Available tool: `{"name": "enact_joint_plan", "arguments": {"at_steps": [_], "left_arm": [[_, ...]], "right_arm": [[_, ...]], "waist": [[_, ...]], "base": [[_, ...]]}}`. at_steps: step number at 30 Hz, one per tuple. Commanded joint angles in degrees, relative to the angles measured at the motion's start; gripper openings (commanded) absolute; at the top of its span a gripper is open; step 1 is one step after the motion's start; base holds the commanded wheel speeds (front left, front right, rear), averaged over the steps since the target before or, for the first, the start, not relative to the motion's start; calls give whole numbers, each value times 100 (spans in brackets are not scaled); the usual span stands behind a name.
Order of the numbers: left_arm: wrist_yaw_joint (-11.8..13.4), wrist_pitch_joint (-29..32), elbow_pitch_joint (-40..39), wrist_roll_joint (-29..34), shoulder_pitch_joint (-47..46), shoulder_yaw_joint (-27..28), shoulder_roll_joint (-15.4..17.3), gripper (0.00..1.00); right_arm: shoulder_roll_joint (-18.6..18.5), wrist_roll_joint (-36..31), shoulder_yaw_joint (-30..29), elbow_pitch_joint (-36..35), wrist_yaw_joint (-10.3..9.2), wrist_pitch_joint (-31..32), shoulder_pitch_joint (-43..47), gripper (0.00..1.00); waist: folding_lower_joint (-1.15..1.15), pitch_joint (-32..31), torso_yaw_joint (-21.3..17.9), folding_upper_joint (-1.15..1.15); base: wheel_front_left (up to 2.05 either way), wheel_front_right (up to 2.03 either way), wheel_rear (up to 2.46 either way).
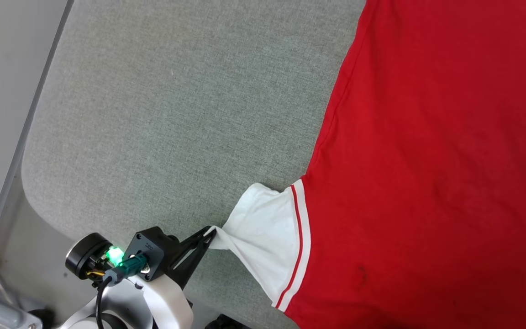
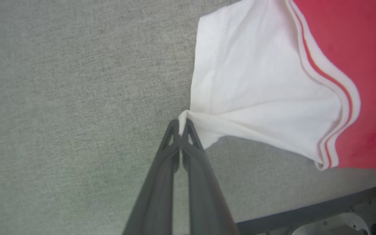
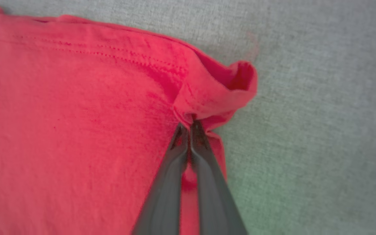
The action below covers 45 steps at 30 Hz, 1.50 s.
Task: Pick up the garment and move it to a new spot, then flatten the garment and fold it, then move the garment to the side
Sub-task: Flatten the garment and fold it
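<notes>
The garment (image 1: pixel 427 151), 1 red jersey shirt of soft knit with a white short sleeve (image 1: pixel 263 226), lies spread on the grey woven-fabric tabletop (image 1: pixel 153 114). It covers the right half of the head view and runs off its top, right and bottom edges. 1 sleeve is in view, joined to the red body by a trim (image 1: pixel 300 237) of 2 white bands with 1 thin red stripe between them. The left gripper (image 1: pixel 210 234), its 2 long dark fingers pressed together, is clenched on the outer corner of that sleeve's cuff, and the white cloth is drawn to a taut point toward the lower left of the head view. In the left wrist view the pinched corner sits between the 2 fingertips while the rest of the sleeve fans out up and to the right. 1 green light (image 1: pixel 115 255) glows on the left wrist housing. The right gripper (image 3: pixel 190 125), also 2 dark fingers closed tight, grasps a red corner of the garment by its stitched hem. The cloth just past the tips is bunched into 1 rolled fold, with bare grey tabletop to its right.
</notes>
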Motion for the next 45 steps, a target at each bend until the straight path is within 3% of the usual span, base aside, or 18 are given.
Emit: {"name": "enact_joint_plan", "arguments": {"at_steps": [1, 7, 16, 21, 37, 45], "left_arm": [[37, -46, 30, -11, -81, 40, -6, 0], [123, -85, 54, 4, -66, 94, 28, 0], [373, 60, 32, -54, 182, 232, 132, 0], [487, 60, 72, -94, 343, 250, 134, 0], [971, -90, 47, -359, 897, 387, -126, 0], [1186, -361, 222, -437, 1057, 356, -474, 0]], "right_arm": [[12, 89, 77, 228, -4, 51, 396, 0], [-120, 199, 173, 319, -5, -115, 751, 0], [188, 883, 251, 339, -5, -486, 1819, 0], [103, 1102, 511, 124, -5, -557, 2316, 0], [478, 1936, 246, -653, -5, -1034, 4771, 0], [726, 2066, -33, -896, -5, -1155, 5764, 0]], "waist": [[0, -88, -66, 0], [0, -424, -302, 0], [0, -1345, -909, 0], [0, -1703, -1178, 0], [0, -2803, -1827, 0], [0, -3071, -1961, 0]], "base": [[0, 0, 0], [0, 0, 0], [0, 0, 0], [0, 0, 0], [0, 0, 0], [0, 0, 0]]}}
